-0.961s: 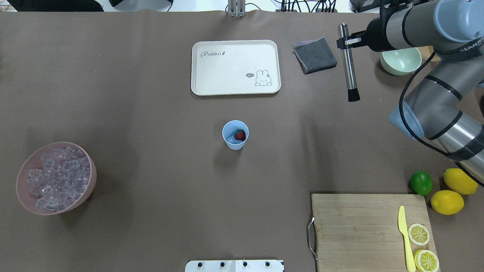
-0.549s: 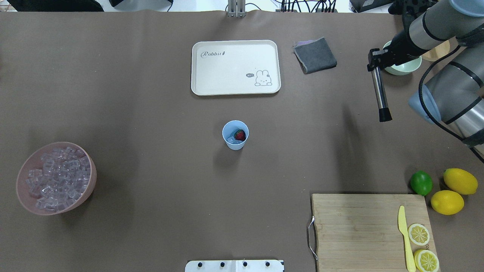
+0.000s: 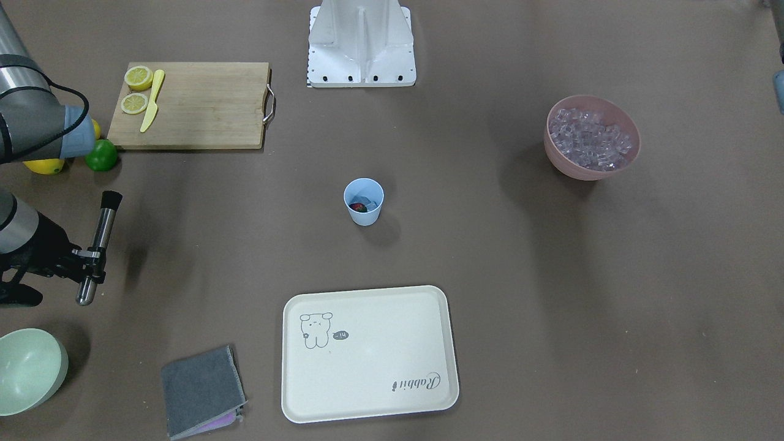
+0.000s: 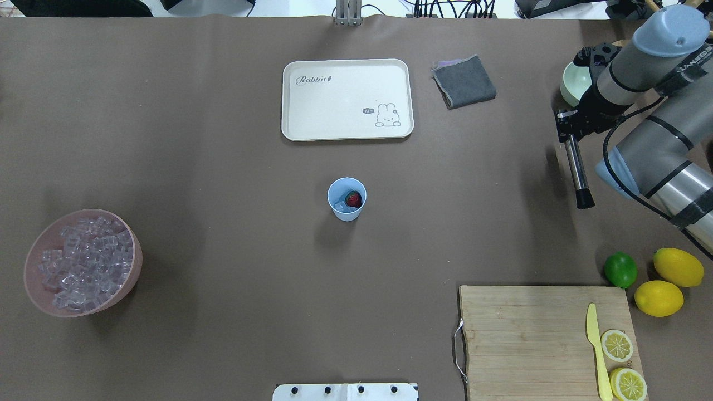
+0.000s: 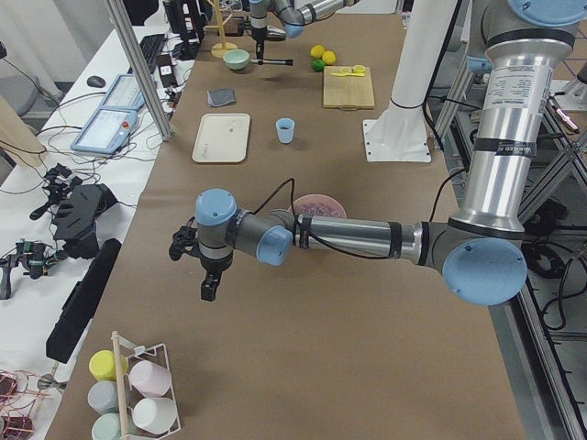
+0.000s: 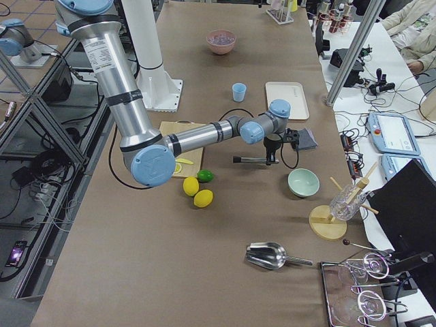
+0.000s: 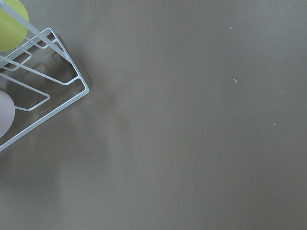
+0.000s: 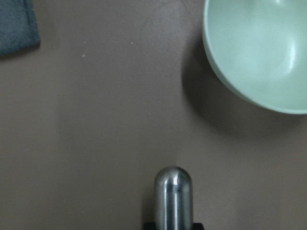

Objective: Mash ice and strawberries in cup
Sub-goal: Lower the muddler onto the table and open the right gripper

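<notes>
The light blue cup [image 4: 346, 199] stands upright mid-table, also in the front view [image 3: 363, 201]. Inside it lie a red strawberry [image 4: 353, 199] and a few ice cubes [image 4: 340, 207]. My right gripper [image 4: 567, 133] is shut on the top of a steel muddler [image 4: 576, 172] with a black tip, held level far right of the cup; it also shows in the front view [image 3: 98, 245] and the right wrist view [image 8: 173, 196]. My left gripper [image 5: 209, 280] shows only in the left exterior view, far from the cup; I cannot tell whether it is open or closed.
A pink bowl [image 4: 133, 262] full of ice stands at the left. A white tray [image 4: 346, 99], a grey cloth [image 4: 464, 81] and a pale green bowl [image 4: 574, 83] lie at the back. A cutting board [image 4: 535, 334], lime [image 4: 620, 269] and lemons [image 4: 658, 298] are front right.
My right arm has carried the muddler to the right and back toward the robot, away from the grey cloth. The cup and its contents have not moved.
</notes>
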